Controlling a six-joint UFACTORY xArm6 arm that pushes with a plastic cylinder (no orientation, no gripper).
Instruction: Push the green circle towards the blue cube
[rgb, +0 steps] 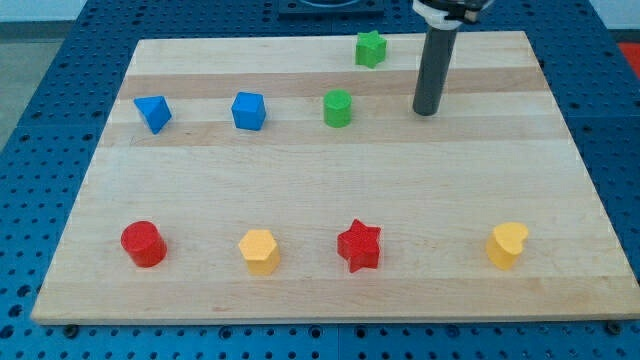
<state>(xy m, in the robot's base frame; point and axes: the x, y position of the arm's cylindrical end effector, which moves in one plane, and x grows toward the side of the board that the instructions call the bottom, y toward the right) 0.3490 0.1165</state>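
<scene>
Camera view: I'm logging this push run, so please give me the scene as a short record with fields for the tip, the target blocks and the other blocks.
tip: my tip rests on the board, to the view's right of the green circle, apart from it
green circle: upper middle, untouched
blue cube: to the view's left of the green circle, gap between them
other blue block: farther left
green star: near the top edge
bottom row, left to right: red cylinder, yellow hexagon, red star, yellow heart
</scene>
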